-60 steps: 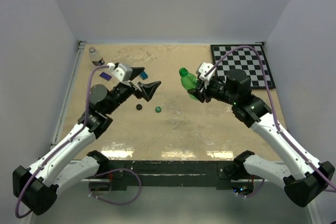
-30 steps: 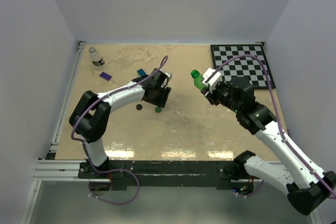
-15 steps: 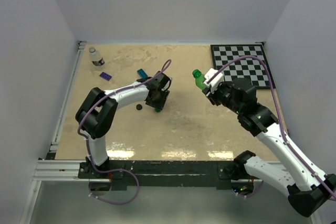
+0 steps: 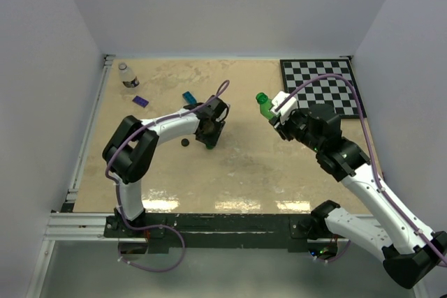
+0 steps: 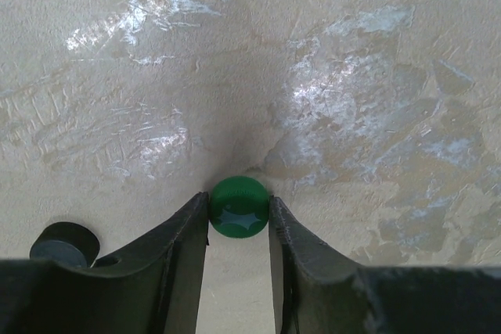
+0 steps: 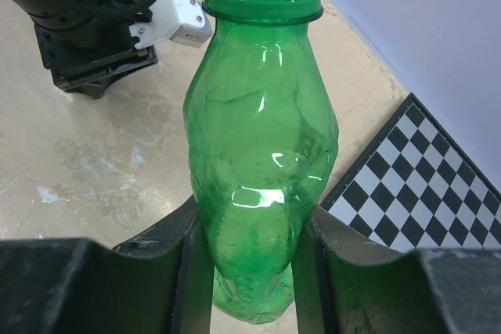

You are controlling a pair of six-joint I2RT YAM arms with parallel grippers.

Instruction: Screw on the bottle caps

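Observation:
The green cap (image 5: 239, 210) lies on the tan table, pinched between the two fingertips of my left gripper (image 5: 239, 202), which is shut on it and points straight down (image 4: 209, 142). The black cap (image 4: 185, 142) lies just left of that gripper (image 5: 64, 244). My right gripper (image 6: 254, 218) is shut on the lower body of the green bottle (image 6: 262, 131) and holds it above the table with its open neck up (image 4: 262, 100). The clear bottle (image 4: 126, 75) stands upright in the far left corner.
A purple brick (image 4: 140, 101) and a blue brick (image 4: 188, 97) lie on the table behind the left gripper. A checkerboard mat (image 4: 325, 87) covers the far right corner. Walls close the table in on three sides.
The left arm reached down over the green cap and its jaws closed onto it. The right arm turned the green bottle more upright and has since held still.

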